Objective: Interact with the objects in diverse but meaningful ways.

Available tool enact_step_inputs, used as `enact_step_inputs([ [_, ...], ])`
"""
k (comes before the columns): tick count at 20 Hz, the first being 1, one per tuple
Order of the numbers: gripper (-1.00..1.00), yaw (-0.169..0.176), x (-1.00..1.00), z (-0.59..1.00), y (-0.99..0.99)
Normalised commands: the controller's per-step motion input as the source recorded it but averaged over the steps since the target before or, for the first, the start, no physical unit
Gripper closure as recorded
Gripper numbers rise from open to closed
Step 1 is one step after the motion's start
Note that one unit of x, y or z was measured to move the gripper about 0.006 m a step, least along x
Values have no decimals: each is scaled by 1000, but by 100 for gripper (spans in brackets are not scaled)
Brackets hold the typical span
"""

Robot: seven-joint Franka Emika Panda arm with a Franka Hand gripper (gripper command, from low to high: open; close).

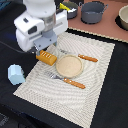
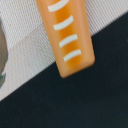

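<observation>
A golden-brown scored bread loaf [image 1: 46, 58] lies at the edge of the striped placemat [image 1: 95, 75], toward the exterior view's left. My gripper [image 1: 43, 51] hangs directly over it, very close; its fingertips are hidden behind the hand and the loaf, so I cannot tell whether they touch. The upper middle of the wrist view is taken up by the bread loaf [image 2: 67, 35] with its white score marks, one end reaching over the dark table [image 2: 75, 100]; no fingers show there. A pale blue rounded-top block [image 1: 15, 74] stands on the dark table beyond the mat, further toward the exterior view's left.
A tan plate [image 1: 68, 65] sits mid-mat with a fork [image 1: 70, 82] and a knife [image 1: 86, 58] with orange handles on either side of it. A grey pot [image 1: 93, 12], a dark pan holding something yellow [image 1: 68, 7] and a bowl [image 1: 123, 18] stand at the back.
</observation>
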Motion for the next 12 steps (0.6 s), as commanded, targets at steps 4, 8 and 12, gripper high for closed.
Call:
enact_step_inputs([
  [4, -100, -66, -671, -25, -384],
  [8, -100, -3, -679, -344, -488],
  [12, -100, 111, -511, -426, -375],
])
